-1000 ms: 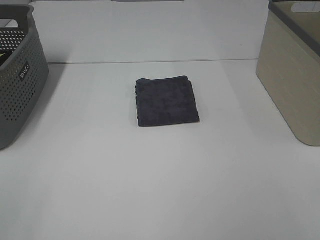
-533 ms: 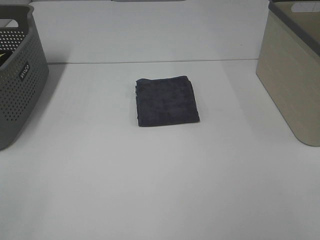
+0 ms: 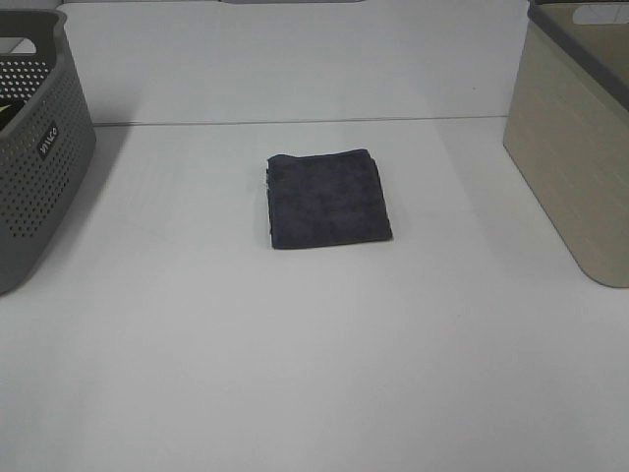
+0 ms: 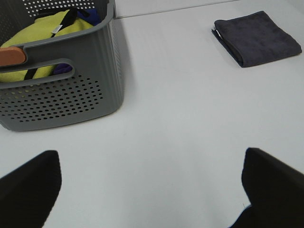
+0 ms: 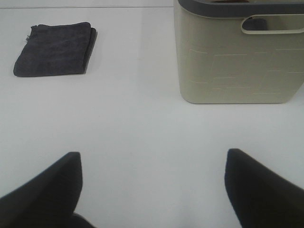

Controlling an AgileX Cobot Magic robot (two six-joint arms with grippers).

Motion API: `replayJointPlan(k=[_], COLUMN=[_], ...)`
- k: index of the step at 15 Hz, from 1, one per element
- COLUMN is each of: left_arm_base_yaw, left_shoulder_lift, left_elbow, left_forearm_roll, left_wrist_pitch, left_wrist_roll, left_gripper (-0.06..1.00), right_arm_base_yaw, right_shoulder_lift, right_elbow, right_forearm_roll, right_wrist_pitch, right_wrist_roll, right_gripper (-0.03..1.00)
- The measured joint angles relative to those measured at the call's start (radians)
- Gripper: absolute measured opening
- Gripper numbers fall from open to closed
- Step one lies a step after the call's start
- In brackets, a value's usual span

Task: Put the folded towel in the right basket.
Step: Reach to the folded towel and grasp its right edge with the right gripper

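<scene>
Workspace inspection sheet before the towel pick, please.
Surface: white table, no stains seen.
Job's things: dark folded towel lying flat mid-table; beige right basket upright on the right side of the table.
Clutter: grey perforated basket on the left, yellow cloth inside.
Grippers: left gripper and right gripper both open, holding nothing.
Cables: nothing seen.
Surroundings: plain white wall behind the table.

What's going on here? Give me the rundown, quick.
Nothing is being handled yet. The folded dark towel lies flat in the middle of the table, untouched, between the gray perforated basket on the left and the beige basket on the right, its destination. The left pincer and the right pincer are open and empty, well short of the towel. The gray basket holds yellow cloth.
</scene>
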Motion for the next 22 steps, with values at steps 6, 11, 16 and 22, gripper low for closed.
replayJointPlan(k=[6,11,16,22], left_arm_base_yaw=[0.0,0.0,0.0,0.0], left_shoulder_lift=[0.0,0.0,0.0,0.0], left_elbow=[0.0,0.0,0.0,0.0], left_forearm_roll=[0.0,0.0,0.0,0.0], left_wrist_pitch=[0.0,0.0,0.0,0.0], left_wrist_roll=[0.0,0.0,0.0,0.0], left_gripper=[0.98,0.98,0.98,0.98], right_arm_base_yaw=[0.0,0.0,0.0,0.0], right_shoulder_lift=[0.0,0.183,0.602,1.16], right_elbow=[0.0,-0.001,-0.12,-0.512], right_forearm_roll=[0.006,0.047,0.145,0.369], right_wrist_pitch=[-0.052,-0.37,-0.541,-0.512], right_wrist_roll=[0.002,0.01,-0.04,-0.281], right_gripper=[0.78,0.77,0.77,0.77])
